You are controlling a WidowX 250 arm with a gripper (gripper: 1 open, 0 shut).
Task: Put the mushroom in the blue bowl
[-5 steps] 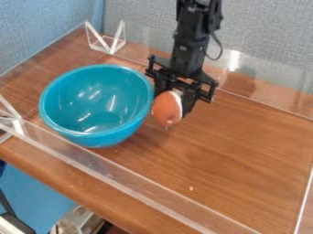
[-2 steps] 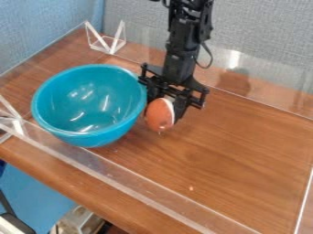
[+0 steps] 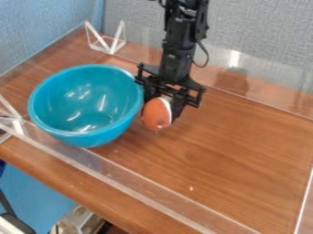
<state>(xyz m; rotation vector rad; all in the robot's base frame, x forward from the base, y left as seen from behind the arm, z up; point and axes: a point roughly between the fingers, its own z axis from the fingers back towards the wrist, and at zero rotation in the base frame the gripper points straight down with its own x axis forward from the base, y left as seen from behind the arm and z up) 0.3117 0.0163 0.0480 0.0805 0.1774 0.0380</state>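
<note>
Now leftward: fingers [image 3: 159, 102] clamped on mushroom [image 3: 156, 113], against shifted blue bowl [image 3: 80, 106]

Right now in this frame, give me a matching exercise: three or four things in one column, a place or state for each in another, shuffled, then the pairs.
Things:
1. mushroom
2. blue bowl
3. gripper
4. table

Places or states:
A. brown wood, under everything
B. clamped between the jaws, beside the bowl's rim
C. shut, pointing down
D. holds nothing, left of the arm

Pairs: 1-B, 2-D, 3-C, 4-A

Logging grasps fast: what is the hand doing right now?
Hand: closed on the small orange-brown toy mushroom, beside the large glossy turquoise-blue plastic bowl.
</note>
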